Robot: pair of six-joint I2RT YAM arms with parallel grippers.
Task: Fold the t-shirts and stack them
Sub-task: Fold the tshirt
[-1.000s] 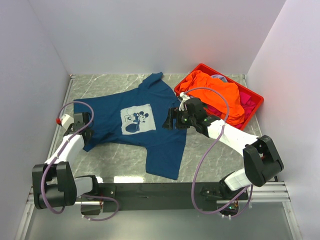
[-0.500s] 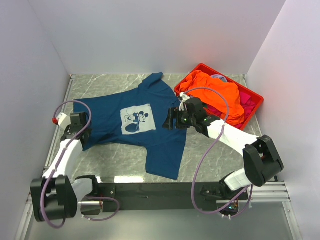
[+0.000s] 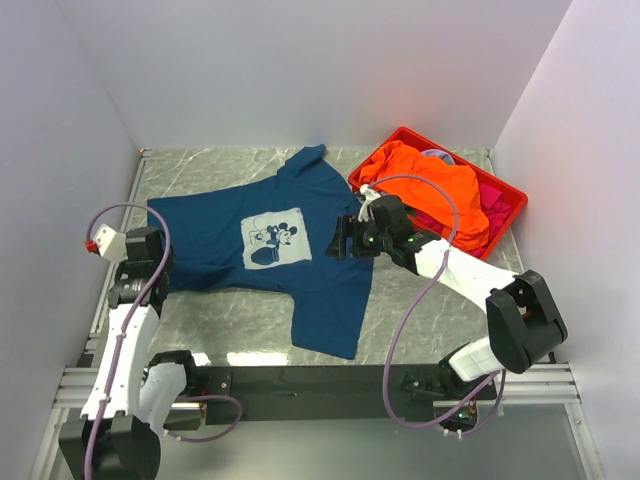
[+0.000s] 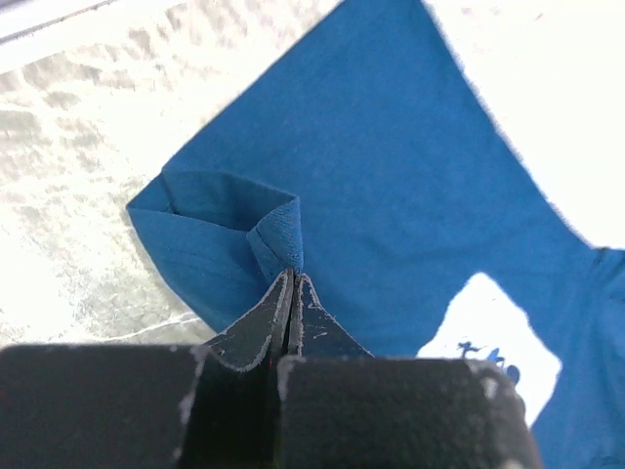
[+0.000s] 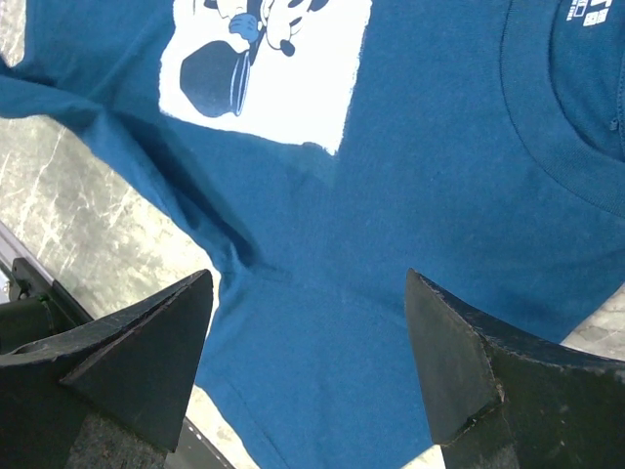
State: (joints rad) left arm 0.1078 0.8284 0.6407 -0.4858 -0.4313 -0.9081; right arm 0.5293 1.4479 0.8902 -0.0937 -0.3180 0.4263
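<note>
The navy-blue t-shirt point(image 3: 270, 240) with a pale mouse print lies spread on the table. My left gripper point(image 3: 152, 268) is shut on the shirt's hem corner point(image 4: 278, 234) at its left end, and the cloth there is lifted into a small fold. My right gripper point(image 3: 342, 240) is open and empty, hovering over the shirt's right shoulder area point(image 5: 322, 322), with the print point(image 5: 269, 59) ahead of it. An orange t-shirt point(image 3: 430, 185) and magenta-pink ones point(image 3: 492, 205) are heaped in the red crate.
The red plastic crate point(image 3: 510, 195) stands at the back right, close to the right arm. White walls enclose the table on three sides. Bare marbled table point(image 3: 230, 315) shows in front of the shirt.
My left arm has swung out to the left and toward the front, its gripper staying at the shirt's left hem corner. The right arm has not moved.
</note>
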